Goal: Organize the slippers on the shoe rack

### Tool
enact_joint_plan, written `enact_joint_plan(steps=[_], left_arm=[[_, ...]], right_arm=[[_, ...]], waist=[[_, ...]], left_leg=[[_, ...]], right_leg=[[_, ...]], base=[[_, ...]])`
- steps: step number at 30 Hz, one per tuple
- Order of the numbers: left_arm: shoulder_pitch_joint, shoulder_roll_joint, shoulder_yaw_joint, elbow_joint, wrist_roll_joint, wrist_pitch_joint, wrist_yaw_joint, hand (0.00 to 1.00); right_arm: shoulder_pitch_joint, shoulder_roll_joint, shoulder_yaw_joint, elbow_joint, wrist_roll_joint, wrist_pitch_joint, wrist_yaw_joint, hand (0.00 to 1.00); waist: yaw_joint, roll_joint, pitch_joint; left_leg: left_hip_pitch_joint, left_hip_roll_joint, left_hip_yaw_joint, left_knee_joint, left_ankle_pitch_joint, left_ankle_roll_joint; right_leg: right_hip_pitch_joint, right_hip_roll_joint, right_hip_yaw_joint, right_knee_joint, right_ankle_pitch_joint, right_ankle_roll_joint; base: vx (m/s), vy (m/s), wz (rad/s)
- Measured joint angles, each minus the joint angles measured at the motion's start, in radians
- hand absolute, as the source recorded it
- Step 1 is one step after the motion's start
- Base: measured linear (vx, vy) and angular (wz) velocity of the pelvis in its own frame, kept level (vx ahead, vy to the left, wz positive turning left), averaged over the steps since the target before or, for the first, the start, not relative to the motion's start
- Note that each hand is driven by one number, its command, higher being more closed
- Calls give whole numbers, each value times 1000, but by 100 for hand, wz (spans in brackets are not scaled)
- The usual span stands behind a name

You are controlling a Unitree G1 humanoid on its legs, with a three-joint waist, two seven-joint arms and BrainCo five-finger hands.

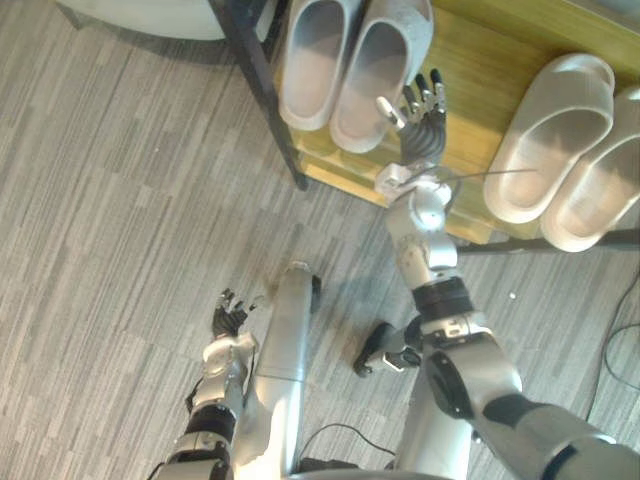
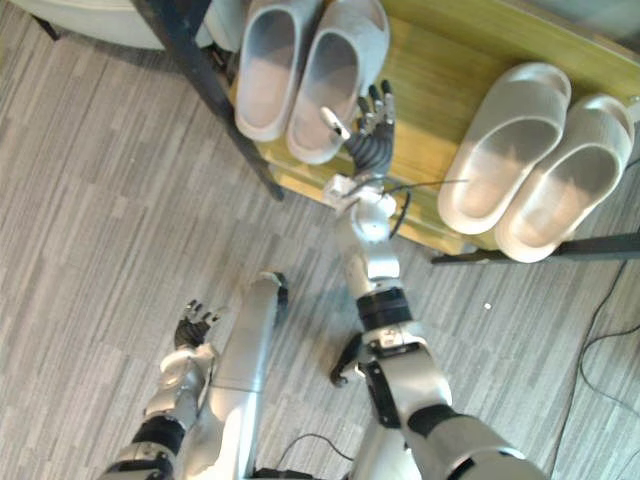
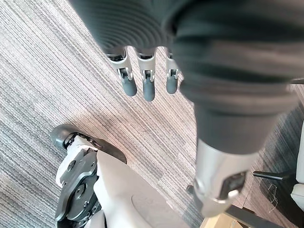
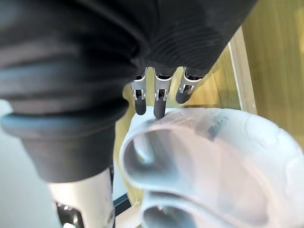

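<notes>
Two grey slippers (image 1: 312, 60) (image 1: 378, 75) lie side by side, heels toward me, at the left end of the wooden shoe rack (image 1: 490, 70). A pale pair (image 1: 553, 135) (image 1: 600, 185) lies at its right end. My right hand (image 1: 425, 125) hovers over the shelf just right of the nearer grey slipper's heel, fingers straight and thumb spread toward it. In the right wrist view its fingertips (image 4: 160, 102) reach the rim of that grey slipper (image 4: 213, 161), holding nothing. My left hand (image 1: 228, 320) hangs low over the floor, fingers (image 3: 147, 85) relaxed and empty.
The rack's black frame leg (image 1: 265, 85) slants down at its left end, and a black bar (image 1: 620, 240) runs under its right end. A white rounded base (image 1: 150, 15) stands on the grey striped floor beyond the rack's left side.
</notes>
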Motion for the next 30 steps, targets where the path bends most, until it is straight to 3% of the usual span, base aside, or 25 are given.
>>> enact_joint_plan(steps=[6, 13, 24, 30], left_arm=[[-5, 0, 0, 16, 0, 0, 0, 0], [-21, -6, 0, 31, -1, 0, 3, 0], [-23, -10, 0, 32, -3, 1, 5, 0], [-18, -8, 1, 27, -35, 1, 5, 0]], right_arm=[[-55, -4, -39, 52, 78, -7, -21, 0], [-134, -4, -67, 69, 64, -10, -56, 0], [-52, 2, -76, -33, -197, 68, -127, 0], [-26, -1, -117, -51, -207, 95, -126, 0]], waist=[[4, 7, 4], [11, 19, 10], [14, 19, 9], [11, 20, 9]], left_leg=[[-6, 1, -7, 1, 4, -4], [-5, 4, -8, 4, 4, -5], [29, 16, 19, 7, 0, 3], [36, 33, 23, 7, -1, 4]], right_leg=[[-1, 0, -10, 4, -1, -1], [-3, 0, -10, 12, -3, -7], [10, 3, 21, 14, -2, -9], [11, 16, 24, 8, 3, -18]], base=[[-6, 2, 2], [0, 0, 0], [-9, 5, -4], [-35, 0, -8]])
